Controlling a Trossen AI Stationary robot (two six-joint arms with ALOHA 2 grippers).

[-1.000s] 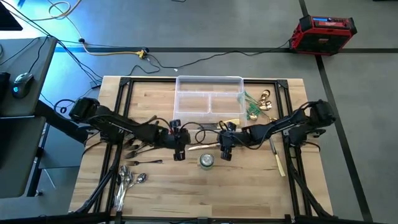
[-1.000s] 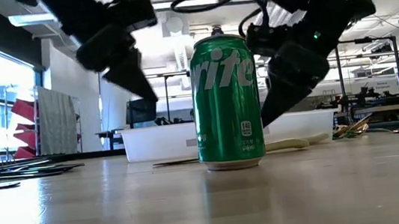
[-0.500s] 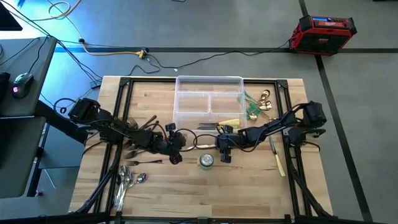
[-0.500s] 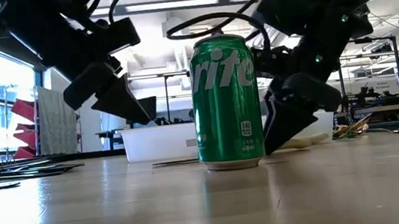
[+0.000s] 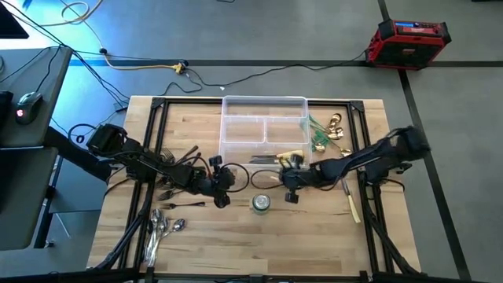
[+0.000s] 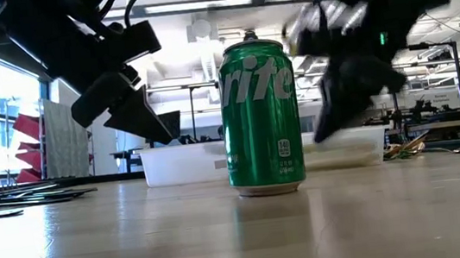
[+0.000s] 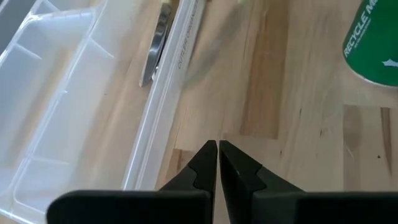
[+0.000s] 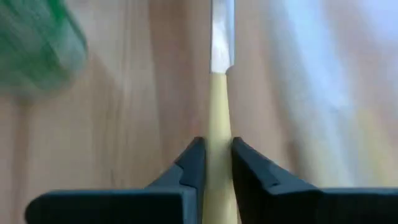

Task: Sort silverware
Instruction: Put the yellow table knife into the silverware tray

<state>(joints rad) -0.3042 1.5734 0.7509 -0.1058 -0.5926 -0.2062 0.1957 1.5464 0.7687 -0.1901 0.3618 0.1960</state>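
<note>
Clamping shut a moment ago, the right pincer (image 8: 214,163) now grips a cream-handled knife (image 8: 219,124) mid-desk, ready for sorting; left pincer (image 7: 217,163) closed, empty.

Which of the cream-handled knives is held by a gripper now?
The cream-handled knife near the green can; the right gripper is shut on its handle. The other knife lies untouched at the table's right side.

The divided tray (image 5: 262,130) sits at the table's (image 5: 212,244) far middle, with 1 can (image 5: 261,203) standing nearer, between the left gripper (image 5: 222,201) and the right gripper (image 5: 291,196). Forks (image 5: 174,189) lie left of the can and spoons (image 5: 161,228) at the near left. More utensils (image 5: 324,132) lie just right of the tray, 1 knife (image 5: 352,203) nearer on the right, another knife (image 8: 219,99) between the right gripper's fingers.
</note>
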